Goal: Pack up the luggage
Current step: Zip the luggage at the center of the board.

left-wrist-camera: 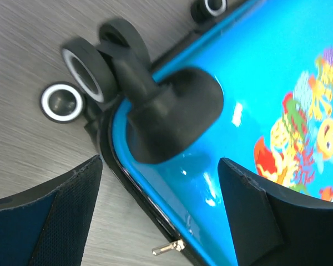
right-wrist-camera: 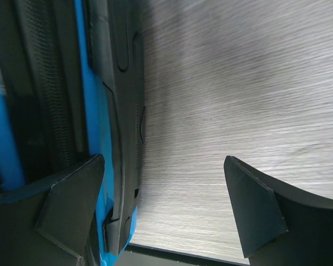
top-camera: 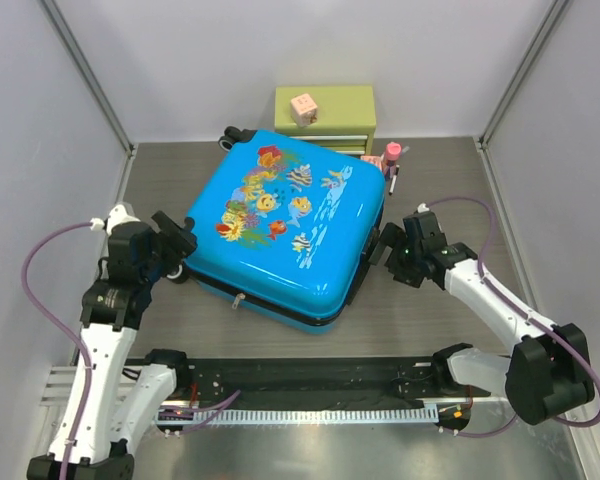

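Note:
The luggage [top-camera: 285, 230], a bright blue hard-shell suitcase with a fish print, lies closed and flat mid-table, turned at an angle. My left gripper [top-camera: 175, 242] hovers at its left corner by the black wheels [left-wrist-camera: 89, 72]. In the left wrist view the gripper [left-wrist-camera: 161, 163] is open, its fingers straddling the blue shell [left-wrist-camera: 255, 83] and the zip edge, where a silver zipper pull [left-wrist-camera: 169, 246] sticks out. My right gripper [top-camera: 390, 250] is at the suitcase's right side. In the right wrist view it [right-wrist-camera: 164, 160] is open over bare table, its left finger beside the black side handle [right-wrist-camera: 122, 111].
A small green drawer chest [top-camera: 325, 118] stands behind the suitcase with a pink cube [top-camera: 303, 108] on top. A small pink object [top-camera: 392, 155] sits by the suitcase's far right corner. A black rail [top-camera: 300, 385] runs along the near edge. Walls close in both sides.

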Robot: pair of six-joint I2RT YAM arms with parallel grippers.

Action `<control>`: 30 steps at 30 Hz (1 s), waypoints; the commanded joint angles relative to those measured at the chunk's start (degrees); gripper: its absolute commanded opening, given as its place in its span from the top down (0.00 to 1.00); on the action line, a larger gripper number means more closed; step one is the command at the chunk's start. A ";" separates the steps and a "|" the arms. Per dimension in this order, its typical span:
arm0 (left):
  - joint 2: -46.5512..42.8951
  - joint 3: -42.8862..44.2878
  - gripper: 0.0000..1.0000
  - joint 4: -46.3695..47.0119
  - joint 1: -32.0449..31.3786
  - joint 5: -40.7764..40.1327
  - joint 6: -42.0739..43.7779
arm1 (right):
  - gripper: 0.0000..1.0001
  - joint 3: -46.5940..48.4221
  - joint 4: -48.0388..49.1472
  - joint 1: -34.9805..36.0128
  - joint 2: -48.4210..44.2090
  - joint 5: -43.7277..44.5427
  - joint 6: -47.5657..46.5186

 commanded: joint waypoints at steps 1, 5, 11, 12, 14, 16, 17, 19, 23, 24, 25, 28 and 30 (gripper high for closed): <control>-2.49 -1.85 0.16 6.21 -2.92 1.93 3.57 | 0.06 -1.98 7.55 -0.09 0.75 -3.93 1.69; -6.44 -6.94 0.16 9.28 -3.27 8.43 4.81 | 0.07 -4.00 10.37 -0.09 1.90 -4.03 1.87; -17.95 -13.19 0.17 11.84 -3.27 20.13 7.53 | 0.20 -4.97 12.57 -0.09 5.41 -3.94 1.60; -19.18 -13.81 0.19 11.23 -3.36 20.14 7.62 | 0.24 -4.88 12.75 -0.09 5.76 -3.94 1.60; -21.64 -15.91 0.19 9.47 -3.27 19.43 7.10 | 0.27 -4.45 13.01 -0.09 6.64 -4.20 1.95; -21.66 -16.97 0.21 9.55 -3.36 20.48 5.95 | 0.30 -4.10 13.19 -0.09 7.17 -4.38 2.13; -20.87 -17.06 0.22 9.99 -3.45 19.88 5.69 | 0.30 -4.01 13.28 -0.09 7.35 -4.73 2.13; -19.47 -17.33 0.23 10.17 -3.36 19.61 5.77 | 0.31 -3.65 13.36 -0.09 7.70 -4.82 2.13; -14.46 -17.07 0.24 10.96 -5.11 16.99 6.65 | 0.30 -3.30 13.45 -0.09 8.66 -4.64 1.87; -12.62 -16.89 0.24 11.65 -6.16 15.67 7.78 | 0.30 -3.30 13.80 -0.09 9.01 -4.64 1.87; -11.73 -16.28 0.24 11.75 -8.70 13.91 8.32 | 0.30 -3.30 13.98 -0.09 9.71 -4.82 2.13; -8.84 -15.31 0.24 11.93 -14.67 9.16 10.51 | 0.38 -3.30 16.08 -0.09 11.47 -5.34 2.22; -7.95 -15.39 0.24 12.01 -17.58 5.21 10.61 | 0.51 -2.86 16.96 -0.09 12.53 -5.08 2.13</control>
